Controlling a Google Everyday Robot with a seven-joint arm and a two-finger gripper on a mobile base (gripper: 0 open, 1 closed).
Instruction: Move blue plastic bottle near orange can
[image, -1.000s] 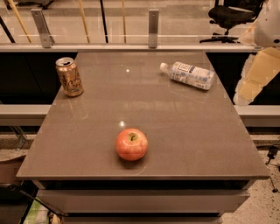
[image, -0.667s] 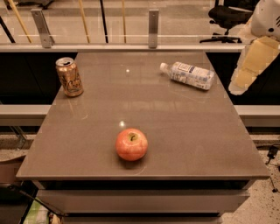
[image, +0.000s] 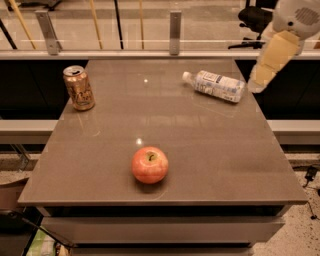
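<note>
The blue plastic bottle (image: 215, 85) lies on its side at the far right of the table, its white cap pointing left. The orange can (image: 79, 88) stands upright at the far left of the table, well apart from the bottle. My gripper (image: 261, 76) hangs in the air at the upper right, just past the bottle's base end and the table's right edge. It touches nothing.
A red-orange apple (image: 150, 164) sits near the table's front, in the middle. The grey table (image: 210, 150) has a railing with posts (image: 174, 33) behind it. An office chair (image: 255, 20) stands at the far right background.
My gripper has moved to the left, closer to the bottle's base end. The bottle, can and apple have not moved.
</note>
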